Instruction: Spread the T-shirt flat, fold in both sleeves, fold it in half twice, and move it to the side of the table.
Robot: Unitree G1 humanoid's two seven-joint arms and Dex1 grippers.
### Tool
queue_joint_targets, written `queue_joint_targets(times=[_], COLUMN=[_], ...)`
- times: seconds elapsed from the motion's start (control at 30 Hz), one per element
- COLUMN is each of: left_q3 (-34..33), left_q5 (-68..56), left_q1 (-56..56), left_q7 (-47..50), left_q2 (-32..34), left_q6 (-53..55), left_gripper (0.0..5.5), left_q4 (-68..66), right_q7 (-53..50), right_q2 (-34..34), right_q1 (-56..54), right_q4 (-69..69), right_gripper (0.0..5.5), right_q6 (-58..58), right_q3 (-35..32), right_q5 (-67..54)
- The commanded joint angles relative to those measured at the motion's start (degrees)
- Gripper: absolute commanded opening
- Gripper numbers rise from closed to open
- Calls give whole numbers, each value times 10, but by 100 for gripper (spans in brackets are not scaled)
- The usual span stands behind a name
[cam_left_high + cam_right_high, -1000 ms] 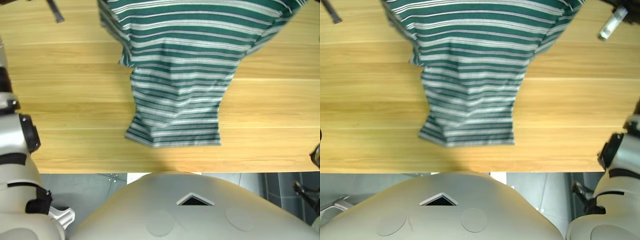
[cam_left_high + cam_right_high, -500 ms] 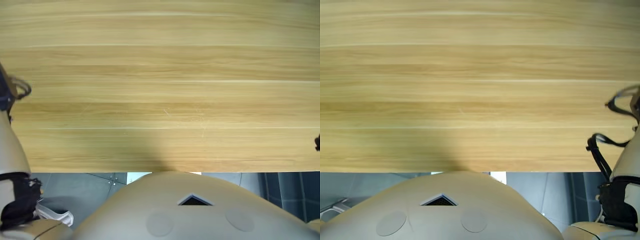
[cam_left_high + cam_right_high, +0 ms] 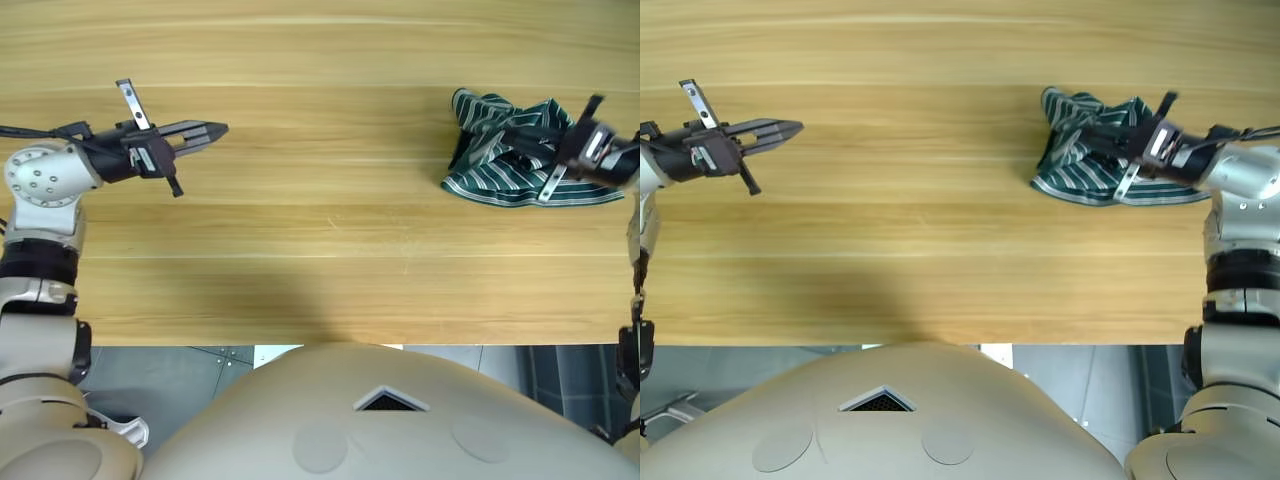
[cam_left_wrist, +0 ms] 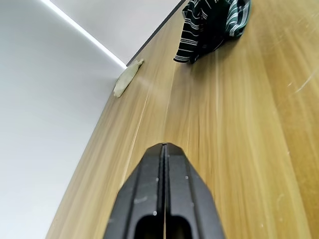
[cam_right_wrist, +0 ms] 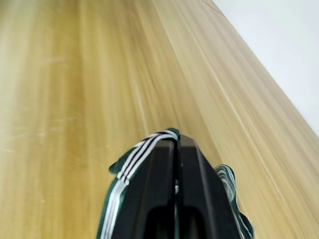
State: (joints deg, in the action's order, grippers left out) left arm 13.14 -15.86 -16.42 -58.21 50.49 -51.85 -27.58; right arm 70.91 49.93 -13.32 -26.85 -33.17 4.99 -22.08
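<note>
The green and white striped T-shirt [image 3: 497, 172] lies crumpled in a small heap on the right part of the wooden table [image 3: 320, 220]. My right gripper [image 3: 1092, 132] reaches into the heap from the right and is shut on a fold of the cloth; in the right wrist view the striped fabric [image 5: 127, 160] bunches around the closed tips of the right gripper [image 5: 174, 140]. My left gripper [image 3: 220, 129] hovers over the left part of the table, shut, with nothing in it, far from the shirt. The left wrist view has the left gripper [image 4: 164, 146] pointing towards the T-shirt [image 4: 209, 25].
A small beige scrap [image 4: 127, 78] lies at the table's far edge. The table's front edge [image 3: 320, 343] runs just ahead of me. Bare wood stretches between the two grippers.
A second ago the shirt hung stretched over the table's middle; half a second ago none was in view. Now it is bunched at the right in my right gripper, and both arms have come in.
</note>
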Motion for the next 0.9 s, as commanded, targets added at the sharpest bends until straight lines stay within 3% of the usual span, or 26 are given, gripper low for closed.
queue_joint_targets(times=[0.03, 0.2, 0.37, 0.67, 0.9], left_q3=[-13, 2, 19, 23, 12], left_q5=[11, 20, 49, 88, 101], left_q1=[14, 2, -14, -58, -144], left_q7=[-10, -8, 3, 14, 5], left_q2=[1, -57, -130, -207, -270], left_q6=[32, 64, 84, 86, 94], left_gripper=[0, 0, 82, 233, 343], left_q4=[37, 61, 61, -23, -190], right_q7=[-9, -163, -265, -227, -193], right_q2=[1, -67, -88, -76, -73], right_q1=[-1, -116, -224, -239, -225], right_q4=[68, 77, 46, 37, 89], right_gripper=[1, 1, 0, 0, 0], right_q6=[46, 79, 83, 71, 82], right_q3=[-26, -47, -53, -50, -60], right_q5=[-9, 73, 159, 162, 132])
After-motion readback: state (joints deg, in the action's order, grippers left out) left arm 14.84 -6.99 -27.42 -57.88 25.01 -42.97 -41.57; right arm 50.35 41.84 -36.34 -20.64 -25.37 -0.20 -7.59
